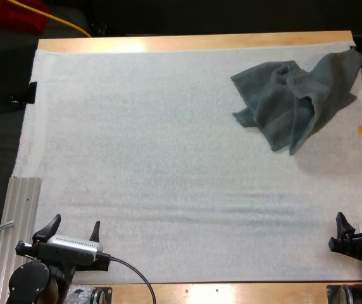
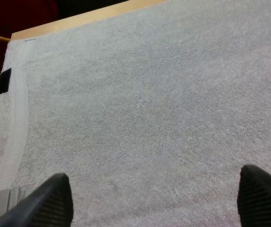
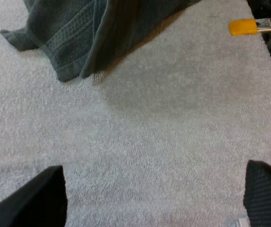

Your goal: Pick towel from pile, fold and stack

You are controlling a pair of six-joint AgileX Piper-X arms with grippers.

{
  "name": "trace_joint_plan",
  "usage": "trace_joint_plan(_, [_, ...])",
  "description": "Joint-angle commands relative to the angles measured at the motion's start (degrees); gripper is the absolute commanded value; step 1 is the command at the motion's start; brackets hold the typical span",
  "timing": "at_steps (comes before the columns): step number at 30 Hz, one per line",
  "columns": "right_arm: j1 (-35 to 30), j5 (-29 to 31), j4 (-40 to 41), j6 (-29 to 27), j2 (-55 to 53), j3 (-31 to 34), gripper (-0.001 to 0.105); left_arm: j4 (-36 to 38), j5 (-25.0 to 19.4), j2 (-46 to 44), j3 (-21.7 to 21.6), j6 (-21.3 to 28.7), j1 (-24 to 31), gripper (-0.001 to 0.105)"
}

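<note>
Grey-green crumpled towel (image 1: 295,98) on white mat (image 1: 168,158), far right.

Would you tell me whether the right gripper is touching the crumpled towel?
Apart. The high view shows bare white mat between the right gripper and the crumpled towel.

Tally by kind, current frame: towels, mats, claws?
towel: 1, dark grey-green, crumpled at the far right
mat: 1, white
Claws: 2, left claw and right claw, both open over bare mat
Total: 4
</note>
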Motion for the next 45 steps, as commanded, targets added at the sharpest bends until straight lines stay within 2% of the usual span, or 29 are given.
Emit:
trace_joint_plan(1, [-0.2, 0.3, 0.1, -0.5, -2.6, -0.2, 0.074, -0.9, -0.2, -8.0, 0.0, -0.5, -0.4, 0.069])
trace_joint_plan(21, [-0.2, 0.3, 0.1, 0.0, -2.6, -0.2, 0.074, -0.9, -0.2, -8.0, 0.0, -0.5, -0.4, 0.069])
trace_joint_plan(28, [-0.2, -3.0, -0.1, 6.8, -0.4, -3.2, 0.074, -1.4, 6.5, -6.2, -1.1, -1.8, -0.4, 0.069])
trace_joint_plan(29, [-0.2, -5.3, -0.1, 8.2, 2.1, -4.9, 0.074, -2.6, 10.2, -4.1, -2.1, -2.4, -0.4, 0.069])
trace_joint_plan(37, [-0.2, -14.6, -0.2, 9.8, 13.9, -11.4, 0.074, -6.4, 24.0, 7.2, -5.1, -4.6, -0.5, 0.069])
trace_joint_plan(39, [-0.2, -18.5, -0.2, 9.9, 17.9, -12.8, 0.074, -8.6, 26.2, 9.5, -5.2, -5.5, -2.7, 0.069])
trace_joint_plan(45, [-0.2, -22.5, -2.4, 11.2, 25.0, -13.8, 0.074, -8.9, 26.9, 16.4, -8.5, -3.9, -9.4, 0.069])
